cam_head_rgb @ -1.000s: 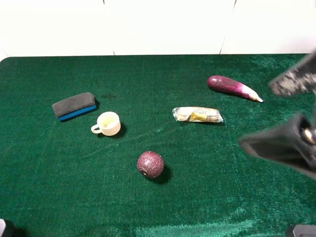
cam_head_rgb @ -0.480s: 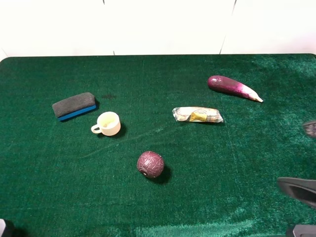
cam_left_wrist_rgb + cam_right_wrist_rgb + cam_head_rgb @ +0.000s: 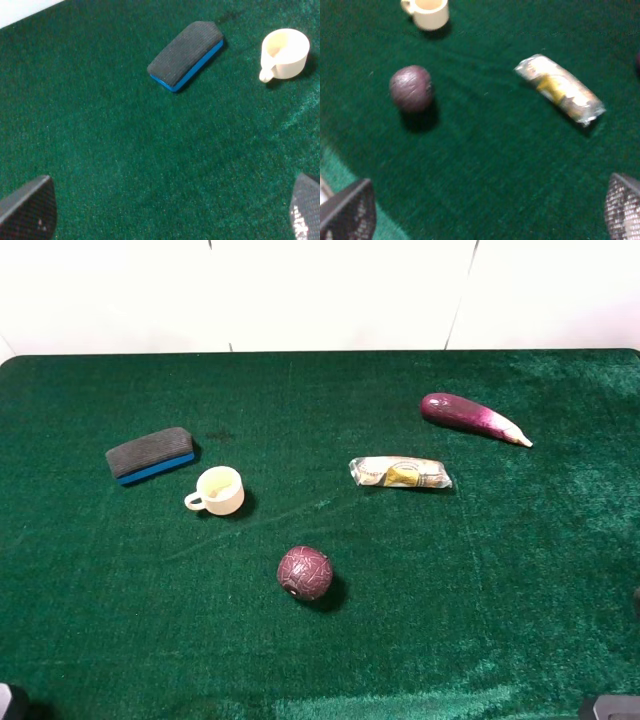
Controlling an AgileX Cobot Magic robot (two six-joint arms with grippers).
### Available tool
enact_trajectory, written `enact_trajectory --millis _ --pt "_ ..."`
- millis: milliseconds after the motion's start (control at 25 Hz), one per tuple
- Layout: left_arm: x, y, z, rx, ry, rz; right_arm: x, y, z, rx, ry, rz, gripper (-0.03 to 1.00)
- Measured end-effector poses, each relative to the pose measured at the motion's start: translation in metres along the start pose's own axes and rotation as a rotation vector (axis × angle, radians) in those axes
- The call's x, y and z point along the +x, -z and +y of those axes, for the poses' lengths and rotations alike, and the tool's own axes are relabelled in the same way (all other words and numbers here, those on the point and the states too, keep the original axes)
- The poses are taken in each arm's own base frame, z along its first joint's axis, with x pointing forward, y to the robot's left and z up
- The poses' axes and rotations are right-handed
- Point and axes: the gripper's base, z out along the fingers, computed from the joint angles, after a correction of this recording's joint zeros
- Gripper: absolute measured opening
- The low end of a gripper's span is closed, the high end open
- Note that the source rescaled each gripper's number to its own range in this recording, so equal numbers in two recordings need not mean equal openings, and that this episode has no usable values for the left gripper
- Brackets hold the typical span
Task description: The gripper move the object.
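The object, a dark purple-maroon grooved ball (image 3: 304,573), lies on the green table (image 3: 450,620) near the front middle. It also shows in the right wrist view (image 3: 410,88), a little blurred. My right gripper (image 3: 485,207) is open and empty, well back from the ball, with its fingertips (image 3: 350,212) wide apart. My left gripper (image 3: 167,210) is open and empty over bare cloth, away from the ball. In the exterior high view both grippers are out of frame.
A cream cup (image 3: 219,490) stands left of the ball, with a grey and blue eraser (image 3: 151,454) beyond it. A wrapped snack packet (image 3: 400,473) and a long glossy eggplant (image 3: 470,417) lie at the right. A white wall runs behind the table.
The right arm has pulled back out of the right side of the exterior high view. The ball and the other things have not moved.
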Motion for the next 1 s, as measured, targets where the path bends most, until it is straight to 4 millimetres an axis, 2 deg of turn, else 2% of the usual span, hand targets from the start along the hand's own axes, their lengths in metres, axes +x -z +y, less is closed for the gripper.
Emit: enact_trajectory --millis 280,600,1000 --pt "0.0 0.0 0.0 0.0 0.0 0.0 0.007 0.011 -0.001 0.187 -0.12 -0.074 1.0" --pt "0.0 0.0 0.0 0.0 0.0 0.0 0.017 0.024 0.01 0.416 -0.21 -0.189 1.0" --pt "0.0 0.0 0.0 0.0 0.0 0.0 0.017 0.024 0.012 0.509 -0.258 -0.194 1.0"
